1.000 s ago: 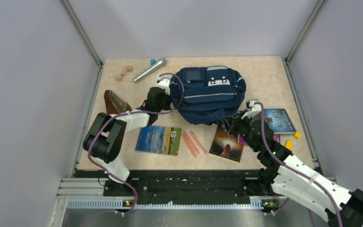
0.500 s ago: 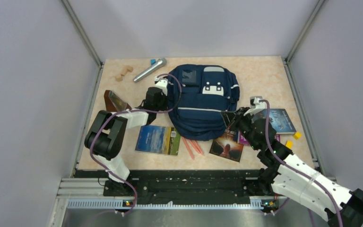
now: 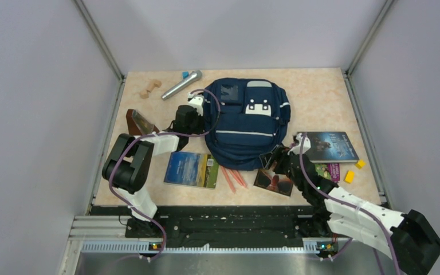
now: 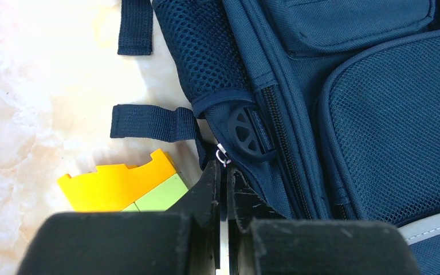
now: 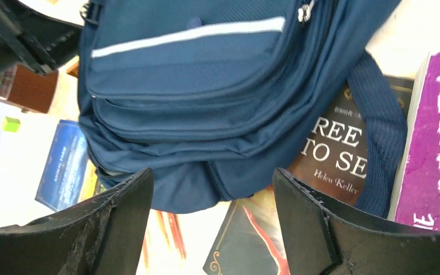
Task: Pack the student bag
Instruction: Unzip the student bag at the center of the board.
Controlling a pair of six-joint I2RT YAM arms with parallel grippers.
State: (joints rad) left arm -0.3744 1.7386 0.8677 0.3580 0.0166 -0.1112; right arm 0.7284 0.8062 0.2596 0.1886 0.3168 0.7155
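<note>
Closing tight beside a zipper pull [image 4: 222, 154] on the student bag's [image 3: 246, 123] left flank, the left gripper [image 4: 224, 172] showed no gap between its jaws. The bag lay mid-table, toward the back. The right gripper [image 5: 212, 180] gaped empty at its near-right corner.

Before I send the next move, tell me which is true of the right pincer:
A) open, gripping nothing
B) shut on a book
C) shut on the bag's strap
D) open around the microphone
A: in the right wrist view the right pincer has its fingers wide apart, facing the bag, and neither finger touches anything.
</note>
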